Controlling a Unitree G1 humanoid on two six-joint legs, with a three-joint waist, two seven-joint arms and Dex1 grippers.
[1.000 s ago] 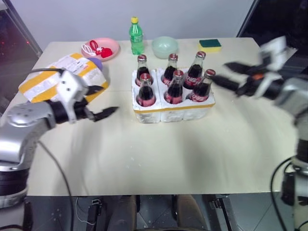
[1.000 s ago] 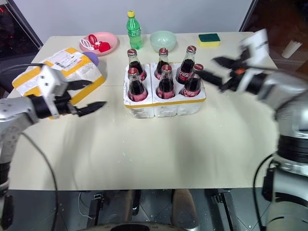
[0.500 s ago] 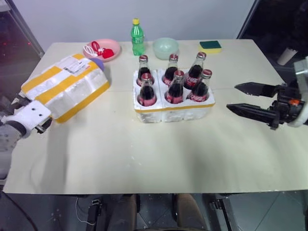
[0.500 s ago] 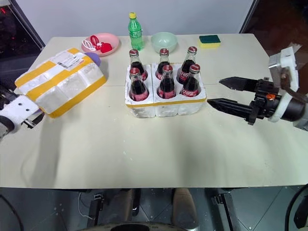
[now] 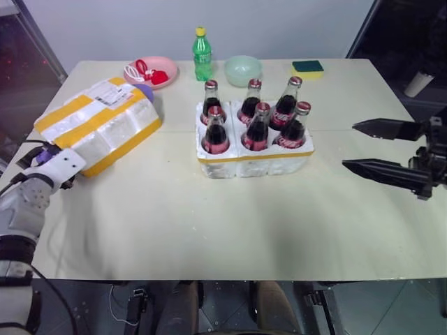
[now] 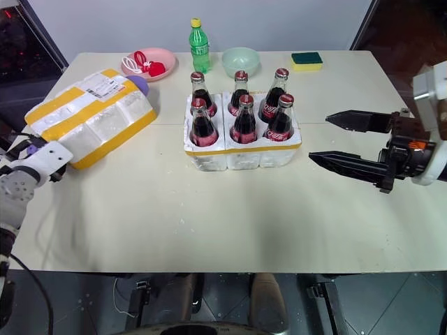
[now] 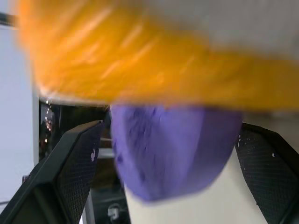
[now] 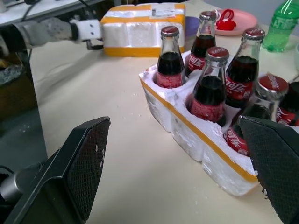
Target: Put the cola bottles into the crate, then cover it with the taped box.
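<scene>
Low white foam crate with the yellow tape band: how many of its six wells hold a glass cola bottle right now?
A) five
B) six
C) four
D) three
B: six red-capped glass cola bottles stand in the low white foam crate, two rows of three, so every well is filled.

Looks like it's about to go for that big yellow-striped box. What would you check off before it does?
1. All six cola bottles seated in the crate: ok.
2. Every bottle upright: ok.
3. Taped box free to lift: cannot tell; it seems propped on something purple.
4. Left hand at the box's near end, open: ok.
5. Right hand open, empty, clear of the crate: ok.
6. Table bare in front of the crate: ok.
</scene>
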